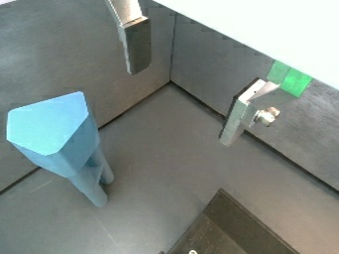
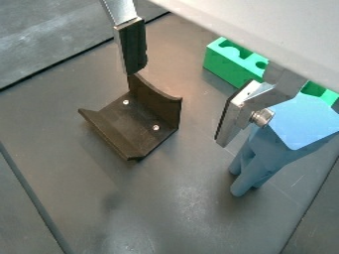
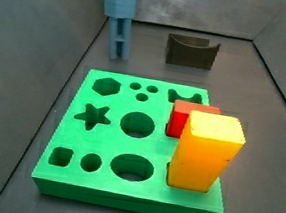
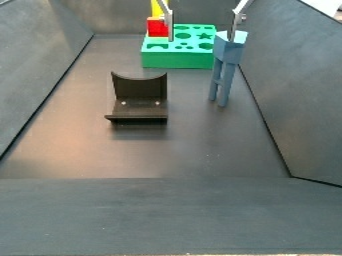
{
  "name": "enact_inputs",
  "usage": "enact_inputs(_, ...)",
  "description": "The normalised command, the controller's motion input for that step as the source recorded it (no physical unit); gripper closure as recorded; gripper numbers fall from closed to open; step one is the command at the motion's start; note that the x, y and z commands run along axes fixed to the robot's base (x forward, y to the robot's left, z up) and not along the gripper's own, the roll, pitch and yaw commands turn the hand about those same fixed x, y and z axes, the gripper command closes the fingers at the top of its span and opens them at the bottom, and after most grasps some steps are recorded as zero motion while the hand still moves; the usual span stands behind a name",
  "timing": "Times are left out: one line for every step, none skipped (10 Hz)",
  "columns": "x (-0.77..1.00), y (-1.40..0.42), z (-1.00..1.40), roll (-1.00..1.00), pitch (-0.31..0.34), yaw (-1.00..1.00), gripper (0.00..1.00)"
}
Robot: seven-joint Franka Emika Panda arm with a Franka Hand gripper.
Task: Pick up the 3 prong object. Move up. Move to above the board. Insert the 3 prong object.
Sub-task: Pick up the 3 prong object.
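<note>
The 3 prong object (image 3: 118, 24) is a blue piece that stands upright on its thin legs on the dark floor, beyond the far end of the green board (image 3: 99, 148). The gripper (image 2: 185, 84) hangs open above the floor with only bare floor between its fingers (image 2: 130, 50). The 3 prong object (image 2: 279, 139) stands just outside one finger, not between the two. In a wrist view it (image 1: 54, 139) shows off to the side of the gripper (image 1: 189, 84). In a side view a silver finger (image 4: 242, 12) pokes in above the blue piece (image 4: 225, 65).
The dark fixture (image 3: 191, 50) stands on the floor beside the blue piece and shows below the gripper (image 2: 133, 124). A tall yellow block (image 3: 207, 154) and a red block (image 3: 181, 119) sit in the board. Grey walls (image 4: 287, 90) enclose the floor.
</note>
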Motion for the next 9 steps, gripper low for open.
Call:
enact_inputs(-0.23, 0.0, -0.1, 0.01, -0.084, 0.0, 0.0)
enact_inputs(-0.27, -0.02, -0.13, 0.0, -0.119, -0.01, 0.0)
enact_inputs(-0.29, -0.03, -0.1, 0.0, -0.13, -0.07, 0.0)
enact_inputs(-0.31, -0.04, -0.06, 0.0, -0.13, -0.1, 0.0)
enact_inputs(-0.35, -0.06, -0.05, 0.0, -0.134, -0.12, 0.0)
enact_inputs(-0.32, -0.05, -0.03, 0.0, -0.131, -0.11, 0.0)
enact_inputs(-0.33, -0.07, -0.02, 0.0, -0.136, -0.1, 0.0)
enact_inputs(-0.31, -0.09, -0.01, 0.0, -0.149, -0.11, 0.0)
enact_inputs(-0.34, -0.11, -0.07, 0.0, -0.219, -0.12, 0.0)
